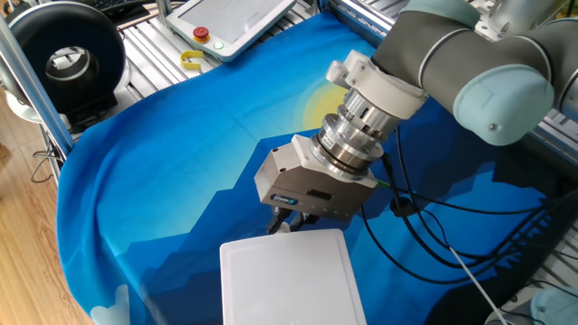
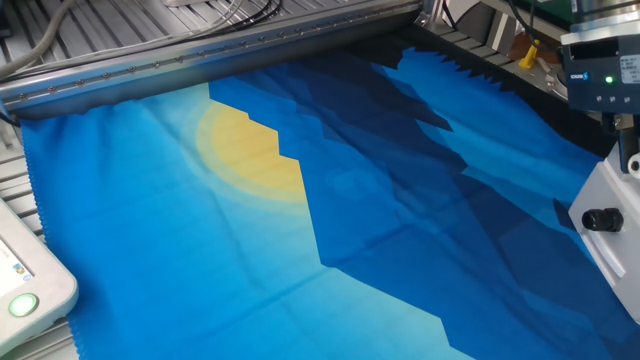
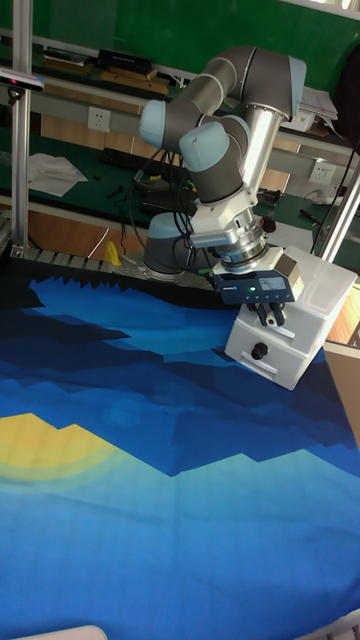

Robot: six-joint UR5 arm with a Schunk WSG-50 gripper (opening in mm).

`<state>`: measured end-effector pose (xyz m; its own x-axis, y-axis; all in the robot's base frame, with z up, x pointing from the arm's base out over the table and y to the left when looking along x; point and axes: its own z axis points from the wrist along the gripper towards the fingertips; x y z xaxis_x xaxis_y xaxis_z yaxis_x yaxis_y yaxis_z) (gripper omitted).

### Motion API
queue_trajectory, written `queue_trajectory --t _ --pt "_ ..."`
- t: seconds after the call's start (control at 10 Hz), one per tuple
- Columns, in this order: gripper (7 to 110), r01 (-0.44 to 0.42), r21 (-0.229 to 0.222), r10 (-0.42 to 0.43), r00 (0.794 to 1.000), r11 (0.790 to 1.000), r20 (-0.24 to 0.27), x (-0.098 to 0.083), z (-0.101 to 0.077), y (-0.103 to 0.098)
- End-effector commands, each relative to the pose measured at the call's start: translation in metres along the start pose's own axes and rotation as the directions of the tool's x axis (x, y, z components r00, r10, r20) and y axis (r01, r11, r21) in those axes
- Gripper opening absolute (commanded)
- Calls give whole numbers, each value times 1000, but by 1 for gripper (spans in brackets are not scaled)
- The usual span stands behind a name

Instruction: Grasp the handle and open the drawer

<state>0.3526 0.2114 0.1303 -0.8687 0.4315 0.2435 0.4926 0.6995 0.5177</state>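
A white plastic box (image 1: pixel 287 275) stands on the blue cloth, and its drawer (image 3: pixel 262 362) front looks pushed in. The handle (image 3: pixel 260 351) shows as a small dark round knob (image 2: pixel 603 219) on that front face. My gripper (image 3: pixel 268 322) points down at a slant just above the knob, at the box's front top edge. Its two dark fingers stand slightly apart with another, small light knob between them. In one fixed view the gripper (image 1: pixel 289 221) hides the handle. In the other fixed view the gripper hangs above the knob.
A white pendant with a red button (image 1: pixel 230 23) and a yellow tape dispenser (image 1: pixel 191 60) lie at the far left edge. A black round device (image 1: pixel 68 59) sits beyond the table. Black cables (image 1: pixel 433 235) trail across the cloth (image 1: pixel 172 171) beside the box.
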Motion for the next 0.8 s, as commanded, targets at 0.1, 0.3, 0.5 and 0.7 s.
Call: queue_trajectory --t 0.1,0.3,0.5,0.7 --pt "7 -1 -10 1 1000 1000 -4 -1 -1 6" --pt "7 1 -10 -1 1000 1000 -6 -1 -1 6" --pt "7 2 -11 -2 1000 1000 -6 -1 -1 6" --pt "7 2 -10 -2 1000 1000 -8 -1 -1 7"
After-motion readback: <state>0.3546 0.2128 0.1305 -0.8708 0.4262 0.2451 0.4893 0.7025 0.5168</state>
